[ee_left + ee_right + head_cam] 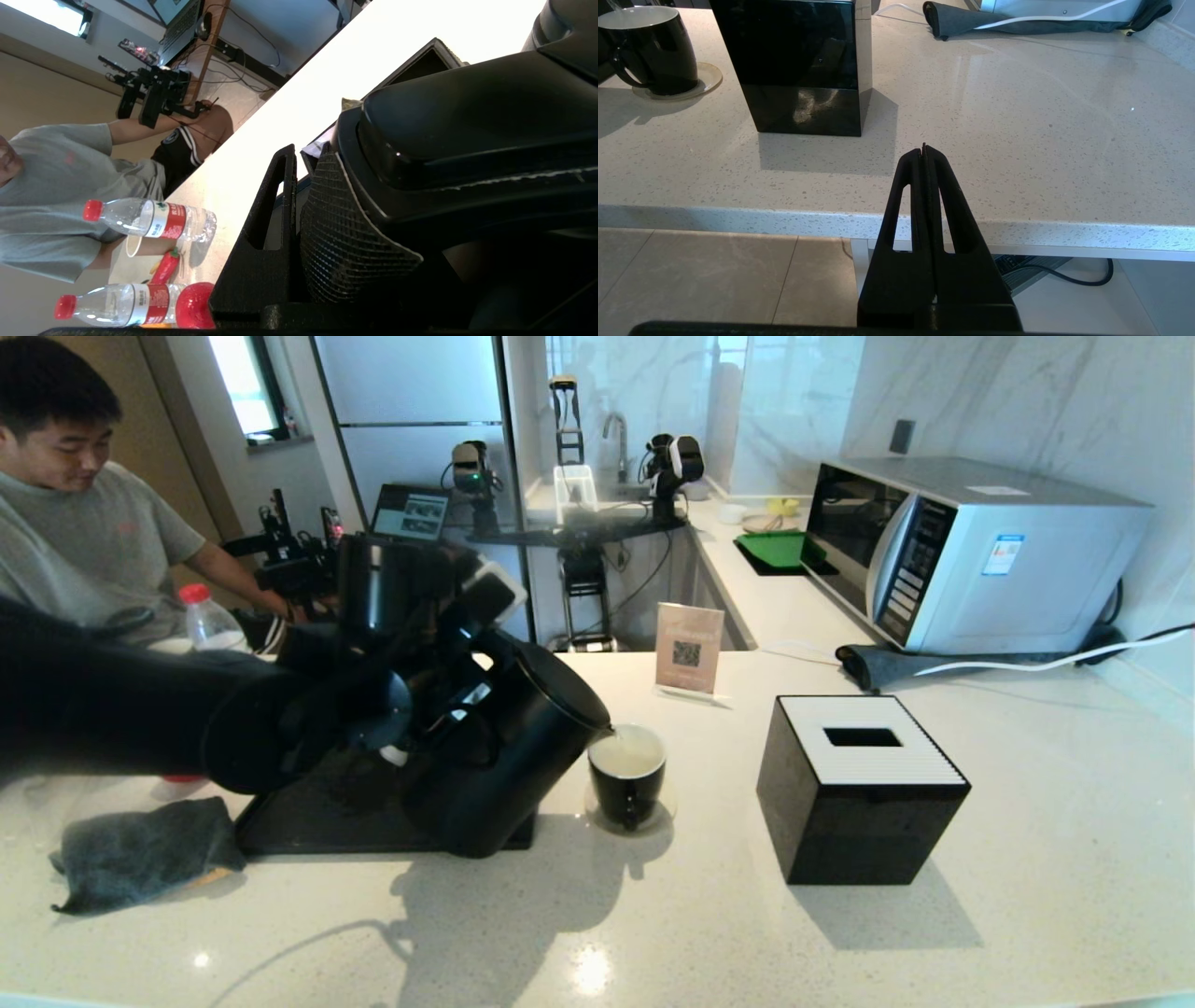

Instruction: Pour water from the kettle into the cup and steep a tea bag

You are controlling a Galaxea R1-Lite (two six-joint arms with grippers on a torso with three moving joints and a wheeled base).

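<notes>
The matte black kettle (523,756) is tipped to the right, its spout over the rim of the black cup (627,775). My left gripper (448,705) is shut on the kettle's loop handle (467,126); one finger (268,219) shows beside it. Clear water (625,754) fills much of the cup's white inside. The cup stands on a round coaster (658,817). My right gripper (924,149) hangs shut and empty off the counter's front edge, far right of the cup (654,46). What look like tea bag packets are in view in a black tray beside the kettle.
A black tissue box (859,793) stands right of the cup. The kettle's base tray (317,821) and a grey cloth (140,849) lie at the left. Red-capped bottles (149,219), a card sign (689,649), a microwave (980,551) and a seated person are at the back.
</notes>
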